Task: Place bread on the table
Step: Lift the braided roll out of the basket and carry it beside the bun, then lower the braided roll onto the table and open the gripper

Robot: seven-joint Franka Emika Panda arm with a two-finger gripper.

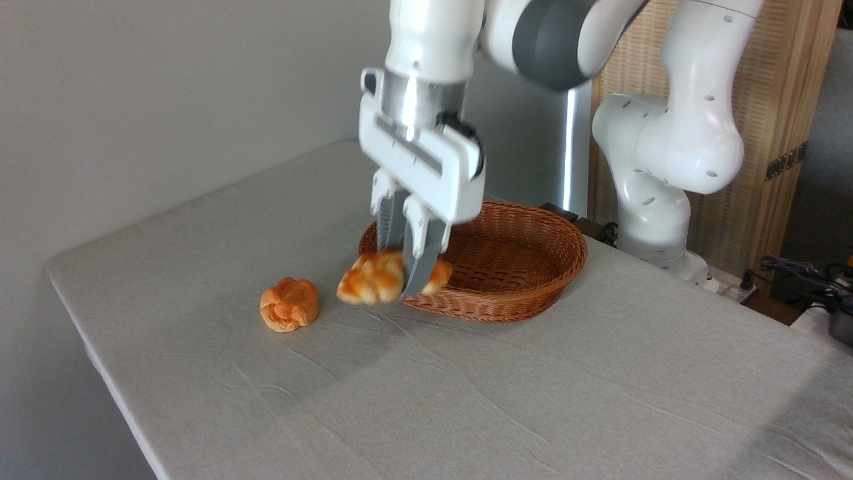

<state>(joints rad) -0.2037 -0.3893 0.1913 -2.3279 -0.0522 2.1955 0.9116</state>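
The bread (368, 279), a braided golden-orange loaf, hangs in the air over the basket's near left rim, its left end out past the rim above the table (466, 400). My gripper (404, 270) is shut on the loaf's middle, fingers pointing down. The loaf's right end shows behind the front finger. A shadow lies on the grey cloth below and left of it.
A brown wicker basket (526, 267) stands right of the gripper. A small round knotted bun (289, 304) lies on the cloth left of the loaf. The arm's base (656, 233) rises behind the basket. Cables lie at the far right edge.
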